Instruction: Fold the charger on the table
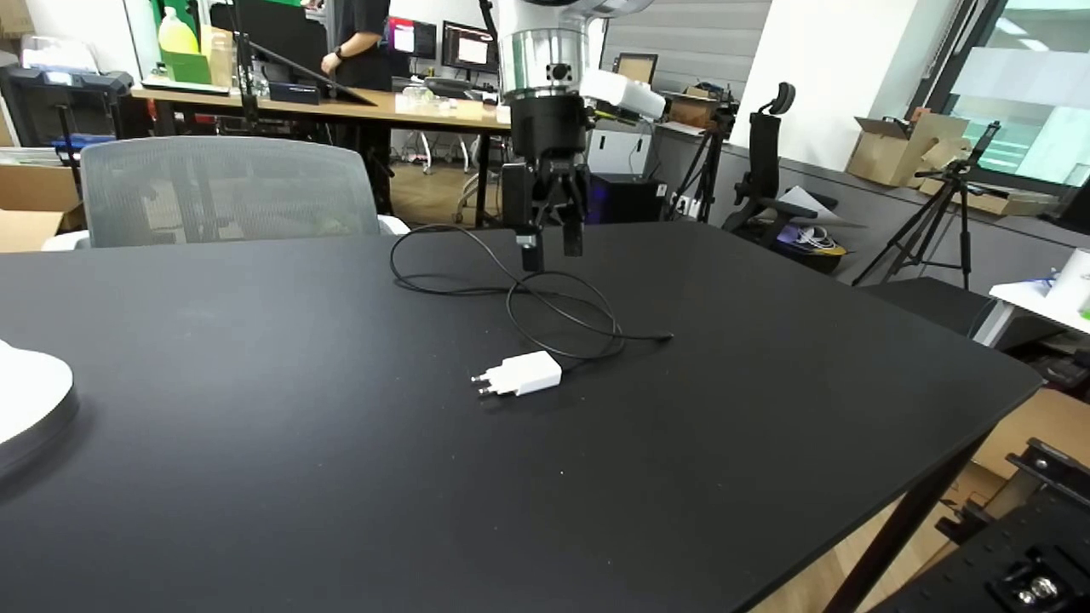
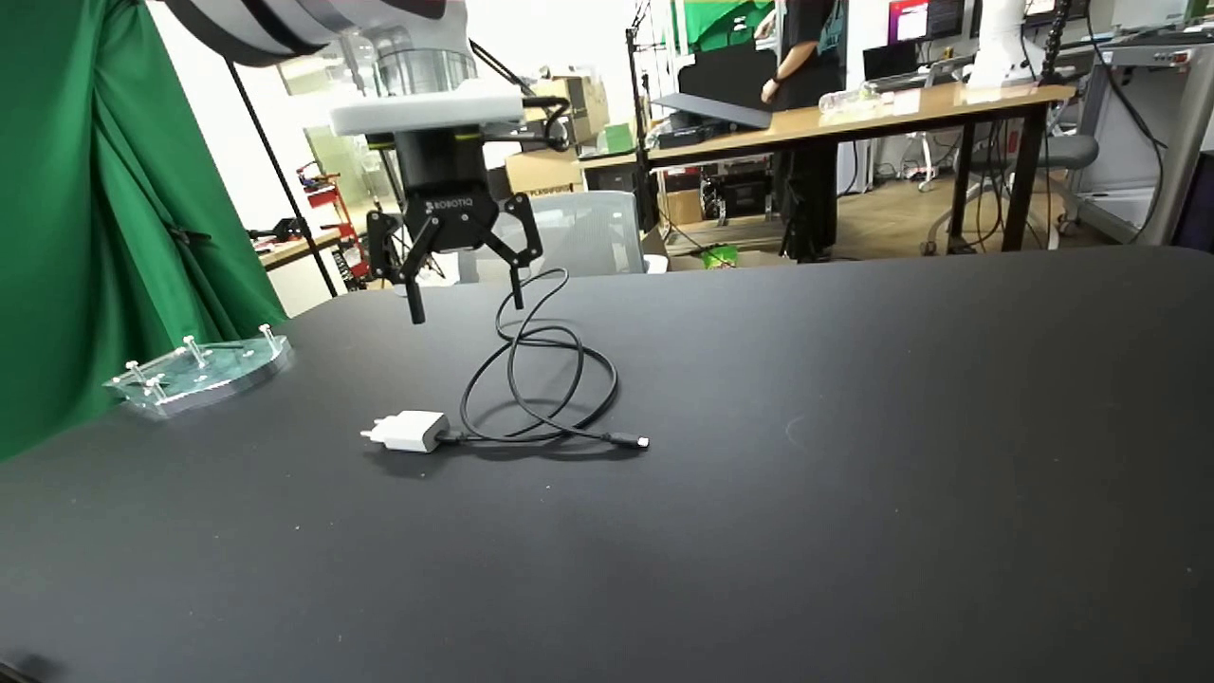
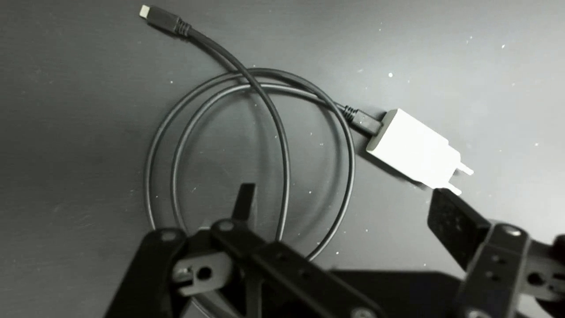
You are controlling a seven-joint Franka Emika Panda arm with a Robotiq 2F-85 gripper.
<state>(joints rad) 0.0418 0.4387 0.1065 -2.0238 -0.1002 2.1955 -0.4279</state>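
Observation:
The charger is a white plug adapter [image 1: 530, 373] with a black cable [image 2: 615, 384] plugged into it, lying on the black table [image 1: 341, 494]. The adapter also shows in an exterior view [image 2: 410, 431] and in the wrist view [image 3: 412, 148], its prongs facing away from the cable. The cable lies in loose, crossing loops, with its free connector [image 3: 163, 18] at the end. My gripper [image 2: 467, 302] is open and empty above the table, over the loops' far part. In the wrist view, the fingers [image 3: 346, 192] stand apart; the arm parts hide some cable.
A clear plate with upright bolts [image 2: 199, 370] lies near the table edge by the green curtain [image 2: 123, 228]. A white rounded object [image 1: 34, 392] is at the picture's left edge. A grey mesh chair [image 1: 230, 187] stands against the table's far edge.

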